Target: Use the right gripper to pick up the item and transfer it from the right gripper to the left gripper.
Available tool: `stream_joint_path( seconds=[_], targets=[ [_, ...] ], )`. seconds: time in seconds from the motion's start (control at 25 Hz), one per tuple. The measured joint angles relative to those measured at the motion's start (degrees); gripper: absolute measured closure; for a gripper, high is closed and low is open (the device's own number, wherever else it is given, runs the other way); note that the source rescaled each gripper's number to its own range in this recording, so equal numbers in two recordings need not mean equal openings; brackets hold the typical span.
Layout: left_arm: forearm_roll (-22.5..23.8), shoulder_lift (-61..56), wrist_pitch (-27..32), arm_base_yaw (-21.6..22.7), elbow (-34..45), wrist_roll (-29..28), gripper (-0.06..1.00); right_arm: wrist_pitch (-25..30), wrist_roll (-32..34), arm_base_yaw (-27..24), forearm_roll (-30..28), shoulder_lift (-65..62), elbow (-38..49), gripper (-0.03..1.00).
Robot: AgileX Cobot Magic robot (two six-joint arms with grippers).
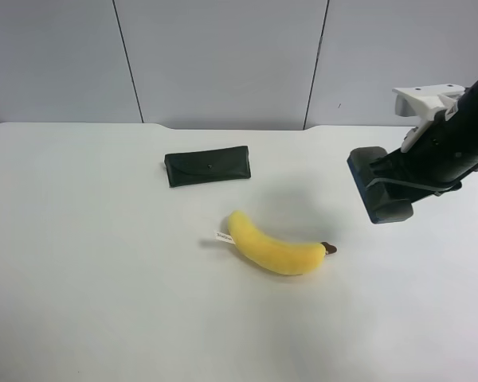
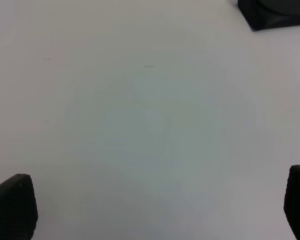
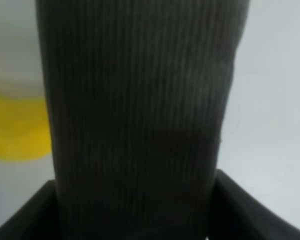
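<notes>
My right gripper, on the black arm with the white mount at the exterior high view's right, is shut on the eraser and holds it above the table, right of the banana. In the right wrist view the eraser's grey ribbed felt face fills most of the frame, with the black fingers on either side of it; the gripper is closed on it. My left gripper is open and empty over bare table; only its two fingertips show. The left arm is out of the exterior high view.
A yellow plush banana lies mid-table and shows blurred in the right wrist view. A flat dark case lies behind it; its corner shows in the left wrist view. The white table ends at a grey wall.
</notes>
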Motion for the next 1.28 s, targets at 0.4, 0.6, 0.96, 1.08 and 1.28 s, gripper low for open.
stream_joint_path(
  seconds=[0.4,0.6,0.96,1.08,1.28],
  targets=[
    [-3.3,0.2,-0.1,0.0,0.0,0.0,-0.06,0.4,-4.0,16.2,-0.1,-0.1,0.0,0.96],
    [-6.4,5.7,0.8,0.0,-0.9,0.0,-0.06,-1.3,-5.8,24.8,-1.8,-0.1,0.0,0.96],
    [-18.3,24.3,4.2,-0.4,-7.7,0.8,-0.06,-5.0,-8.6,30.8,-2.6,-0.1,0.0,0.96],
    [-20.6,30.3,4.2,-2.1,-10.6,0.9,-0.06,-5.3,-10.2,32.8,-2.4,-0.1,0.0,0.96],
    [-23.5,40.3,5.8,-6.3,-16.6,0.9,-0.06,-7.6,-10.6,36.6,-2.4,-0.1,0.0,0.96]
  ],
)
